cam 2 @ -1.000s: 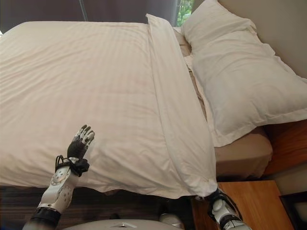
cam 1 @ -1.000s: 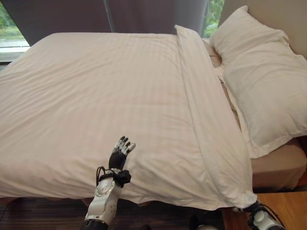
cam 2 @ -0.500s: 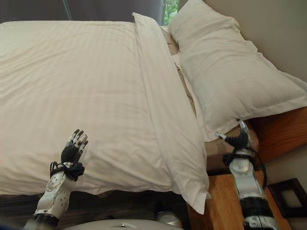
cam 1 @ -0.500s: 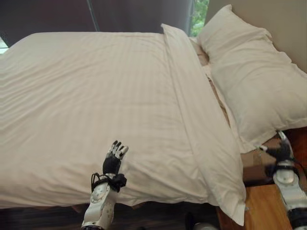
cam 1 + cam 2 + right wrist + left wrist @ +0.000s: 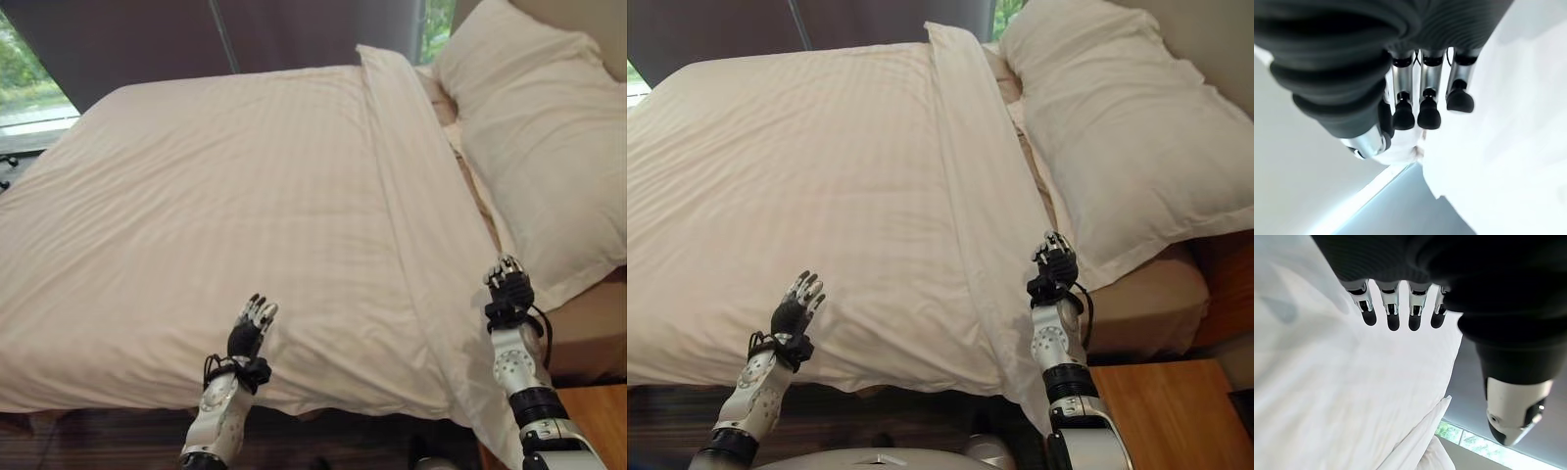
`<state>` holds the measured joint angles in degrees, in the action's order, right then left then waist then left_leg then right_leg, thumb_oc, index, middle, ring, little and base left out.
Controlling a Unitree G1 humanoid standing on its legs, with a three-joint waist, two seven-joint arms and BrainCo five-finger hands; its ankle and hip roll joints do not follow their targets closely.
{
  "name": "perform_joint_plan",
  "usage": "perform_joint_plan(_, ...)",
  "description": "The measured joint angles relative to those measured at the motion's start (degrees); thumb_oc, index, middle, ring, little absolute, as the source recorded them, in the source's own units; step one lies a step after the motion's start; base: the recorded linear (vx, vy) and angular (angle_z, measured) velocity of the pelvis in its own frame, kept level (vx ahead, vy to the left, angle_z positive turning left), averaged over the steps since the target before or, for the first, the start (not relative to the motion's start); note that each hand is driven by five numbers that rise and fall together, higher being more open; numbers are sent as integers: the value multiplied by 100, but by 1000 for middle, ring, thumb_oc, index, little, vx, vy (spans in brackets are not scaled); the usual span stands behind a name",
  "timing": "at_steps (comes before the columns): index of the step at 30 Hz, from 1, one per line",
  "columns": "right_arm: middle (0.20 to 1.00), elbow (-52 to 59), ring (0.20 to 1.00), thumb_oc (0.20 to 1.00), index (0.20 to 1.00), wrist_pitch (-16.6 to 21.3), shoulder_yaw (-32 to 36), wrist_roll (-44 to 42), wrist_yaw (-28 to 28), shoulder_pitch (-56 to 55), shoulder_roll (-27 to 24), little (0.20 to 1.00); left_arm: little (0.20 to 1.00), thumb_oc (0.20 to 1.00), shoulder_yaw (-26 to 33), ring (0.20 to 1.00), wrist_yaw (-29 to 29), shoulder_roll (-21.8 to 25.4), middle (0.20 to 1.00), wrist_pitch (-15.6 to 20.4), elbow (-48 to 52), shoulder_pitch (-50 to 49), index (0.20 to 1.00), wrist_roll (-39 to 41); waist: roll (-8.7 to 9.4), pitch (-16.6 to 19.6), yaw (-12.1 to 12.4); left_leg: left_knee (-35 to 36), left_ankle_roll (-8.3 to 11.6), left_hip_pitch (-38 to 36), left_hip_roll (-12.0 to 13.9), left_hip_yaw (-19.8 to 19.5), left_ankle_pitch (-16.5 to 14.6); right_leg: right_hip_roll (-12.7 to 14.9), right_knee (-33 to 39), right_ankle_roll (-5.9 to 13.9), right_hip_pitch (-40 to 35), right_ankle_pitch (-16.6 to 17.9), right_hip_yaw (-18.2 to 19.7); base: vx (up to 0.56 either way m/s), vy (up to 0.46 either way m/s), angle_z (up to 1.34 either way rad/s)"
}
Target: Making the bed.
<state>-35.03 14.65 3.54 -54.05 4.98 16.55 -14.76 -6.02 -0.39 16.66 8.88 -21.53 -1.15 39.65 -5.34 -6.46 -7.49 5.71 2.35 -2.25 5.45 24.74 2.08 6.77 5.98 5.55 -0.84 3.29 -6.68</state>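
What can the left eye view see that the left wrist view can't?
The left eye view takes in the right hand, closed near the bed's corner, and a wooden nightstand beside the bed. The left wrist view gives a close look along the left hand, open, with its straight fingers in a row above the bedding. Both have the white duvet, its folded-back band and the dark curtain.

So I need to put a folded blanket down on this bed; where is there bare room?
The broad flat duvet between the left hand and its folded band is free. The head end is crowded by the pillow; the right hand hovers there.
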Motion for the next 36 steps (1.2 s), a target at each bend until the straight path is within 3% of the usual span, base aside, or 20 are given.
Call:
perform_joint_plan(3, 200, -753, 200, 200, 200, 136, 129, 13, -308, -153, -112, 200, 1000, 1000, -246, 1000, -106, -339, 1000, 65, -11, 76, 1000, 66, -545, -354, -147, 3, -99, 152, -165, 134, -23, 159, -11, 100, 206, 113, 124, -88, 140, -15)
perform_joint_plan(5, 200, -680, 200, 200, 200, 195, 115, 13, -487, -132, -4, 200, 1000, 1000, -266, 1000, -174, -424, 1000, 62, -31, -91, 1000, 68, -598, -374, -329, 2, -132, 113, -202, 145, -53, 195, -4, 127, 177, 99, 158, 11, 16, -7)
perform_joint_plan(9, 200, -1231, 200, 200, 200, 64, 285, 37, -601, -288, 229, 200, 1000, 1000, -233, 1000, -266, -400, 1000, 62, -91, -90, 1000, 72, -266, -327, -327, 3, -78, -32, -129, 159, -93, 133, 0, 151, 68, 13, 170, 9, -10, -2)
perform_joint_plan(13, 200, -2496, 200, 200, 200, -453, 483, 350, -521, -653, 167, 200, 1000, 1000, -259, 1000, -328, -400, 1000, 55, -186, -80, 1000, 73, -27, -253, -321, 2, -68, -49, -124, 192, -101, 128, 0, 146, 65, 3, 198, -2, -28, -4)
perform_joint_plan(17, 200, -3195, 200, 200, 200, -925, 521, 475, -353, -1300, 198, 200, 1000, 1000, -246, 1000, -368, -393, 1000, 54, -188, -82, 1000, 73, -9, -283, -333, -2, -69, -51, -126, 211, -101, 125, -2, 120, 62, 26, 211, 0, -9, -2)
perform_joint_plan(22, 209, -3600, 209, 209, 209, -1070, 1030, 661, -294, -1821, 204, 209, 1000, 1000, -179, 1000, -378, -384, 1000, 49, -196, 6, 1000, 62, 117, -312, -332, 3, -59, -103, -93, 226, -110, 94, -1, 134, 13, 13, 233, -1, -6, -2)
perform_joint_plan(23, 366, -3609, 366, 366, 366, -1070, 1055, 660, -272, -1826, 200, 366, 1000, 1000, -141, 1000, -352, -380, 1000, 49, -196, 5, 1000, 56, 142, -310, -332, 3, -60, -108, -89, 226, -110, 90, -2, 132, 8, 13, 232, 0, 0, 0)
perform_joint_plan(24, 1000, -3588, 1000, 1000, 1000, -1067, 1056, 660, -250, -1822, 195, 1000, 1000, 1000, -87, 1000, -309, -380, 1000, 49, -196, 8, 1000, 56, 170, -302, -332, 3, -60, -108, -86, 225, -110, 88, -2, 131, 7, 14, 231, 0, 0, 0)
perform_joint_plan(27, 1000, -2829, 1000, 1000, 1000, -1060, 562, 897, -151, -1799, 114, 1000, 1000, 1000, 37, 1000, -148, -280, 1000, 58, -183, 36, 1000, 10, 319, -295, -329, 2, -57, -189, -76, 234, -111, 78, -2, 84, -64, 49, 235, -8, -23, -1)
perform_joint_plan(30, 1000, -819, 1000, 1000, 1000, -1020, -244, 1633, 23, -1959, -116, 1000, 1000, 1000, 267, 1000, 110, -226, 1000, 75, 24, 61, 1000, -102, 499, -214, -334, 0, -53, -196, -51, 249, -102, 52, -3, 65, -61, 64, 242, -9, -47, -2)
perform_joint_plan(33, 1000, 319, 1000, 1000, 1000, -822, -679, 2464, -27, -1838, -448, 1000, 1000, 1000, 366, 1000, 285, -84, 1000, 236, 425, 58, 1000, -450, 794, -6, -237, 1, -49, -199, -5, 181, -96, 3, -11, 41, -122, 42, 166, -1, -34, 8)
perform_joint_plan(36, 1000, 935, 1000, 1000, 1000, -826, -847, 3203, -9, -1863, -685, 1000, 1000, 1000, 413, 1000, 332, -36, 1000, 319, 901, -161, 1000, -569, 966, 86, -220, -9, -37, -207, 4, 160, -86, -2, -26, 40, -145, 42, 133, -4, -30, 7)
